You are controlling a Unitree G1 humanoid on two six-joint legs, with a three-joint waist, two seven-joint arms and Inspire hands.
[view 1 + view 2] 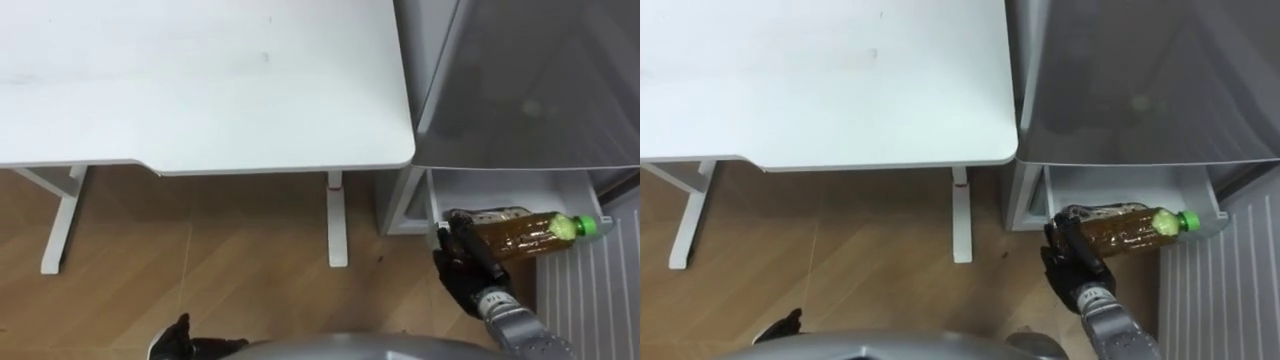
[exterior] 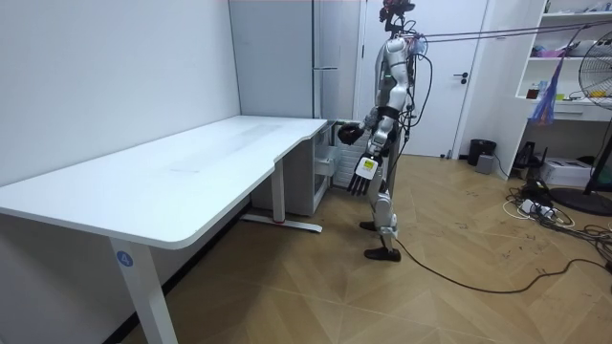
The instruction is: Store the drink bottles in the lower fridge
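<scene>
And here's the bottle [image 1: 525, 232], amber drink inside and a green cap on it, lying on its side in the air. The right hand [image 1: 462, 272] is wrapped round its base end, fingers curled firmly about it, so the body and cap stick out to the right of the hand. Just ahead of the hand, and a little beyond the bottle, the lower compartment [image 1: 500, 188] of the fridge stands open, a white bin showing beneath the grey upper door [image 1: 530, 80]. The bottle hangs over the bin's front edge. Whether it touches that edge, I cannot tell. Off to the left of the hand sits the white desk [image 1: 200, 80], well apart from the action. In the room view the left hand [image 2: 364, 175] hangs low at the robot's side, fingers loose and straight, carrying nothing. By my reading this is the placing step: drink in hand, fridge open, delivery not yet made. The next move likely calls for a short reach forward and down into the bin. The cap end must clear the compartment's right wall before the fingers let go.
</scene>
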